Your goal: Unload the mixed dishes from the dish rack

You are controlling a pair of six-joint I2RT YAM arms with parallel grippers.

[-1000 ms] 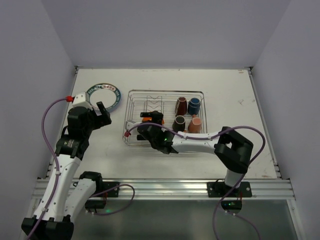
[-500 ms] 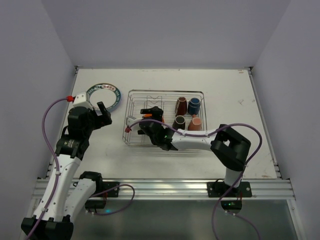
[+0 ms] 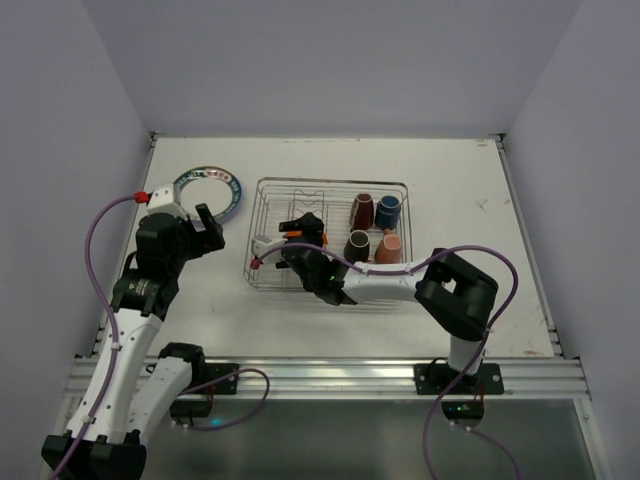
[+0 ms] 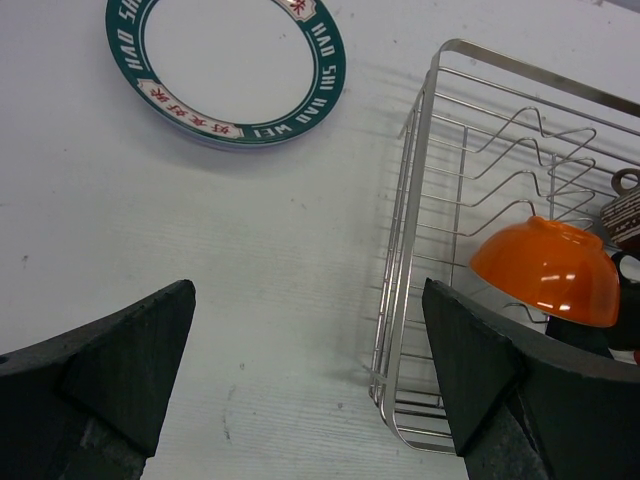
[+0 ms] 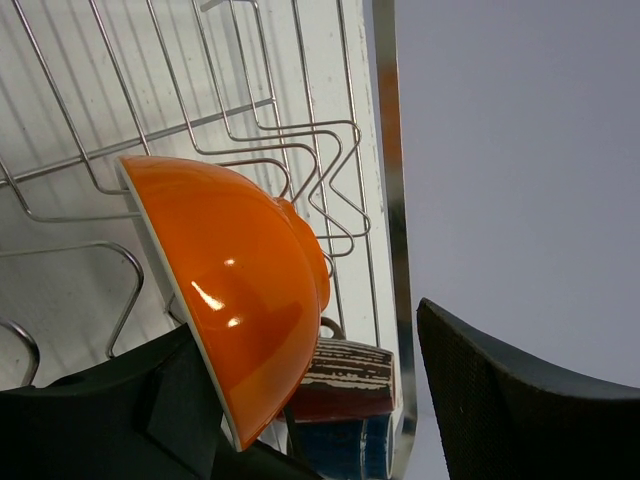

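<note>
The silver wire dish rack [image 3: 268, 200] stands mid-table. My right gripper [image 3: 304, 229] reaches into its left half. In the right wrist view an orange bowl [image 5: 240, 290] with a white rim stands tilted on edge between the open fingers of my right gripper [image 5: 305, 325]. Its rim lies against the lower-left finger [image 5: 100, 420], and a wide gap separates it from the other finger [image 5: 520, 400]. The maroon [image 3: 362, 210], blue [image 3: 388, 209], black [image 3: 357, 245] and pink [image 3: 390, 250] mugs stand in the rack's right half. My left gripper [image 3: 205, 225] hovers open left of the rack, holding nothing.
A dark-rimmed white plate [image 3: 208, 192] lies on the table at the far left, also seen in the left wrist view as the plate [image 4: 225, 70]. The rack's zigzag dividers [image 5: 300, 150] stand just behind the bowl. A maroon striped mug [image 5: 350, 375] and a blue mug [image 5: 350, 445] sit beyond it.
My right gripper has pushed a little deeper into the rack and its jaws have narrowed round the orange bowl. The left arm has not moved.
</note>
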